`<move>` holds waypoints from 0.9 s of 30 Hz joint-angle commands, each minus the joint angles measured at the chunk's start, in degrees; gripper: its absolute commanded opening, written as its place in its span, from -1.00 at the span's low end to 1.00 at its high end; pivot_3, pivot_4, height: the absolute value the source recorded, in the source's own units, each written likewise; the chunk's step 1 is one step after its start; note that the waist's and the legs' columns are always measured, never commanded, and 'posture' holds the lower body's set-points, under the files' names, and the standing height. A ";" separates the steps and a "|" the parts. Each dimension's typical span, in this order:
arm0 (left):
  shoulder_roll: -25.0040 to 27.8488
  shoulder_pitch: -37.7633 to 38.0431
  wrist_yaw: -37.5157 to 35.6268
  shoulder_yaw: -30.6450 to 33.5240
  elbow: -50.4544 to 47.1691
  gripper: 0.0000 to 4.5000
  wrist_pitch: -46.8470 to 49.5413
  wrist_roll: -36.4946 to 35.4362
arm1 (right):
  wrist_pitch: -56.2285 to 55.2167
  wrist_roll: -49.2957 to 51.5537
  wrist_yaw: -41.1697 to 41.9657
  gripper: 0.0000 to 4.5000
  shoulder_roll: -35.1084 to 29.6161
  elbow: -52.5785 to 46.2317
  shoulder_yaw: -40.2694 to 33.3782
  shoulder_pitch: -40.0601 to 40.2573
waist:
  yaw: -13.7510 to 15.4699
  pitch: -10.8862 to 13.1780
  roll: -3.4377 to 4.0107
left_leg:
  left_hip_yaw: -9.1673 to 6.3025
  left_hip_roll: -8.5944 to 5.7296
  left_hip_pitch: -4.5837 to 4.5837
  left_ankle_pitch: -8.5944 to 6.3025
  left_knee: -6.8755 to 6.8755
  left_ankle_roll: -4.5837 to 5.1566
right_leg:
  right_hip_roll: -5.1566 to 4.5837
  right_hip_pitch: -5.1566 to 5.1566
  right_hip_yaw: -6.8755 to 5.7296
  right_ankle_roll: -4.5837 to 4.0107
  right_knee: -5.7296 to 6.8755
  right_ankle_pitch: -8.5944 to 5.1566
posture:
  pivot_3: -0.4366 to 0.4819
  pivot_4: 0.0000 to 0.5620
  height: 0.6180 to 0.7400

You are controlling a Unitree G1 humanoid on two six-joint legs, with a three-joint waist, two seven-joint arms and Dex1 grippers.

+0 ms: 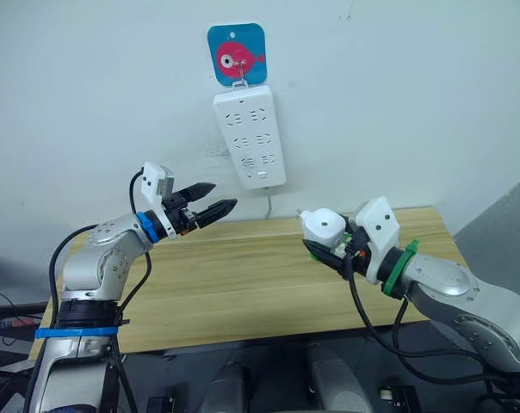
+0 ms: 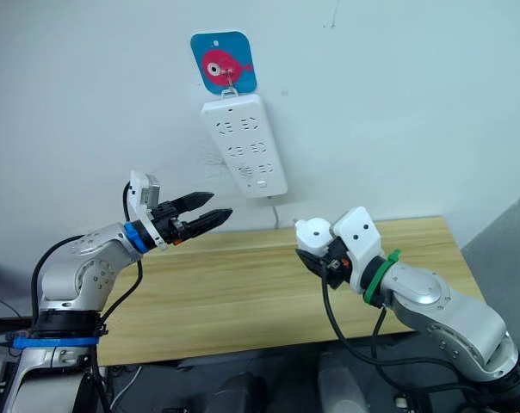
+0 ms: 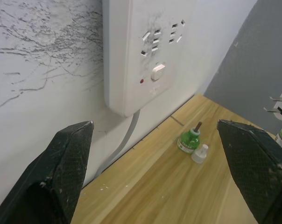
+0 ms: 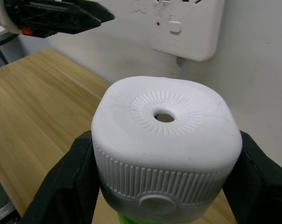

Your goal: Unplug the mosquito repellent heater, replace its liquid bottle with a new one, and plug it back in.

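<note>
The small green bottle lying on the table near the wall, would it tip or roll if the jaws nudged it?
Probably. The green bottle looks small and light, so a nudge would likely shift it. Its round body could roll if toppled. The thin wick sticking out on top may be fragile. The loose white cap beside it would scatter easily.

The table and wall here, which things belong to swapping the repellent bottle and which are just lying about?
Job:
- mosquito repellent heater, held by the right gripper
- power strip
- green bottle
- small white cap

Lying about:
- fish hook plaque
</note>
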 commanded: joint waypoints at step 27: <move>-9.75 -22.50 -11.04 -2.66 25.70 0.47 -15.66 11.90 | 7.03 -3.74 4.34 0.37 6.62 -5.77 -5.48 -1.24 | 0.30 -0.03 -0.06 | -0.42 -0.10 -0.18 0.01 0.08 -0.01 | -0.22 0.01 -0.60 0.00 0.03 0.02 | -0.45 -0.44 1.00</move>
